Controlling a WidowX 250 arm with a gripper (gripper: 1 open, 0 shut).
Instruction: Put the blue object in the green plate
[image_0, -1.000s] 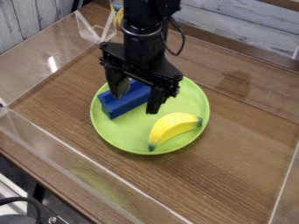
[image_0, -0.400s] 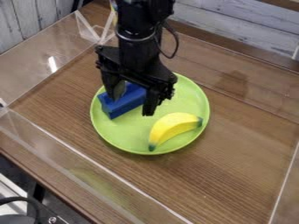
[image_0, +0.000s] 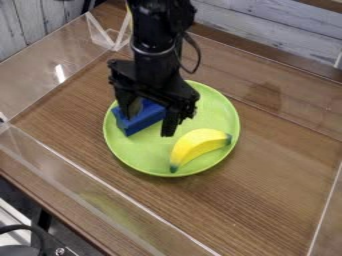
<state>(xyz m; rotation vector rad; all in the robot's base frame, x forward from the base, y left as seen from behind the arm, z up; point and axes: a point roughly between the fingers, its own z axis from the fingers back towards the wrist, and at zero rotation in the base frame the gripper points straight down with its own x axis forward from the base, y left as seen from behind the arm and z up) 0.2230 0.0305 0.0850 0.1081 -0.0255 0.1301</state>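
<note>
The blue object (image_0: 135, 121) lies inside the green plate (image_0: 144, 155), on its left half. My gripper (image_0: 148, 112) hangs straight down over the block, open, with one finger on each long side of it; its black fingers (image_0: 174, 112) reach down close to the plate. The upper part of the block is hidden behind the gripper, and I cannot tell whether the fingers touch it. The block rests on the plate.
A yellow banana (image_0: 199, 147) lies in the right half of the same plate, close to the right finger. A clear plastic wall (image_0: 40, 60) borders the wooden table on the left and front. A pale plank wall stands behind.
The gripper has drifted slightly left and down over the blue object, staying open. The block and banana have not moved.
</note>
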